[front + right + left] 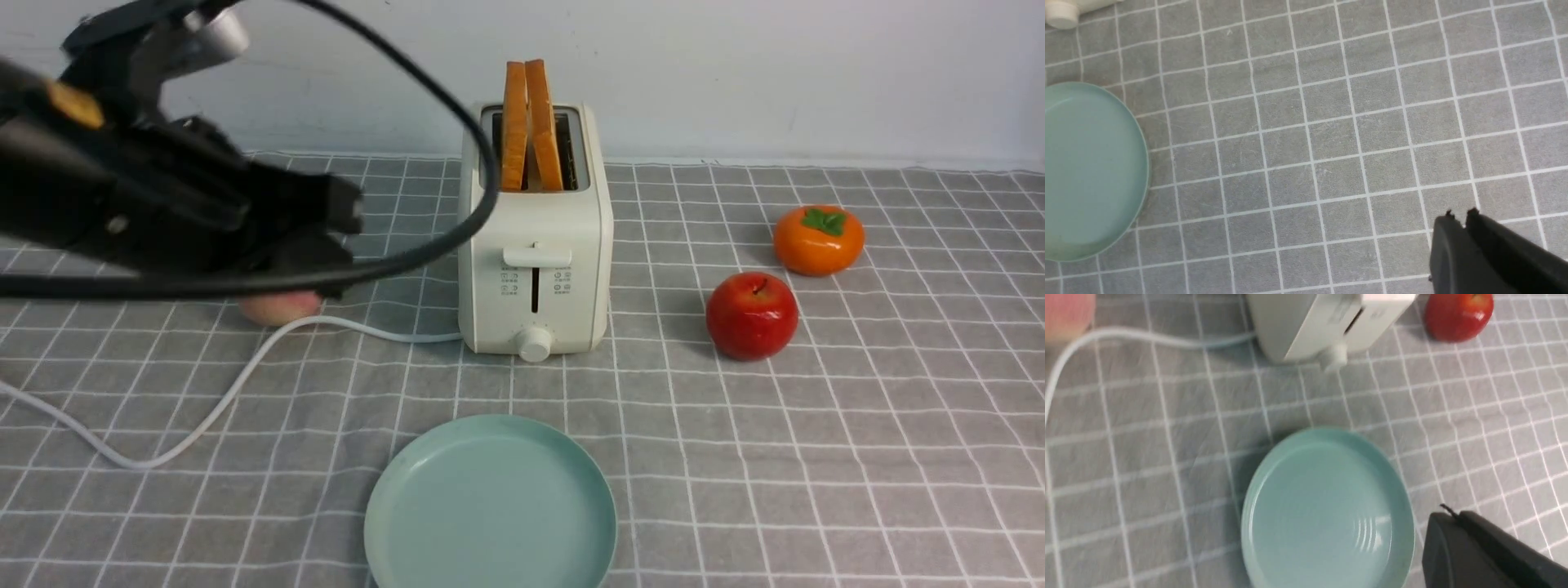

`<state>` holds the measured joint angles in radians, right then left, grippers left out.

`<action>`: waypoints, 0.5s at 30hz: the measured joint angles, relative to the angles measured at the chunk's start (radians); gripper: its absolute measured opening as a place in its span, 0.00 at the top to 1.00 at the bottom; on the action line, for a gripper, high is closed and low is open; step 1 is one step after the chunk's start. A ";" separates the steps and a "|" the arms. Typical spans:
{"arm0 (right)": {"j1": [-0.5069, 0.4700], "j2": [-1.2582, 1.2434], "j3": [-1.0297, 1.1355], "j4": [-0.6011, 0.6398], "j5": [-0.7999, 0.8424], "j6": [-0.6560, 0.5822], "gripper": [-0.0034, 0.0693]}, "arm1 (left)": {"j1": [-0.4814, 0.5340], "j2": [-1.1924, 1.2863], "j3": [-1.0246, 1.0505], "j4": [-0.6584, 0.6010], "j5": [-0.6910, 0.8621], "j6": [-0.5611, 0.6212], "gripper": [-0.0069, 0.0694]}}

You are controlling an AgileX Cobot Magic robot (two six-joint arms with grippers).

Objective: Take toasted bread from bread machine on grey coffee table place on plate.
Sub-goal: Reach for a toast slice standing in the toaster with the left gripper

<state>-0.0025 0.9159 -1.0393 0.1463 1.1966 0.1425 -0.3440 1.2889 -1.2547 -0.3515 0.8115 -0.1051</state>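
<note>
Thin golden-tan toast slices (514,122), upper centre, are likely light and brittle; grip the exposed top edges. The right end effector (1461,214) is pressed together; the left end effector (347,233) is pressed together too.

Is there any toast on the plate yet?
No, the plate is bare, and both slices of toast stand in the slots of the toaster.

The air above the toasted bread (532,122) is left open, both slices standing well out of the bread machine (535,261); its left side is crossed by a looping black cable (488,184); open cloth of the grey coffee table (816,457) is seen between machine and plate (490,506); rightward, an apple (751,316) and a persimmon (819,239) are set well apart from the machine; leftward, a white cord (204,408) and a pink fruit (277,308) are found.
</note>
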 joint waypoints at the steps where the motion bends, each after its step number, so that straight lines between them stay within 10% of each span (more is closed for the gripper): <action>1: 0.000 0.000 0.000 0.007 -0.001 0.000 0.88 | -0.004 0.034 -0.030 0.000 -0.025 0.002 0.93; 15: -0.001 0.000 0.001 0.138 -0.044 0.003 0.85 | -0.010 0.424 -0.285 -0.188 -0.317 0.236 0.73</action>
<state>-0.0037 0.9159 -1.0384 0.2844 1.1523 0.1458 -0.3541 1.7127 -1.5393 -0.5396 0.4943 0.1310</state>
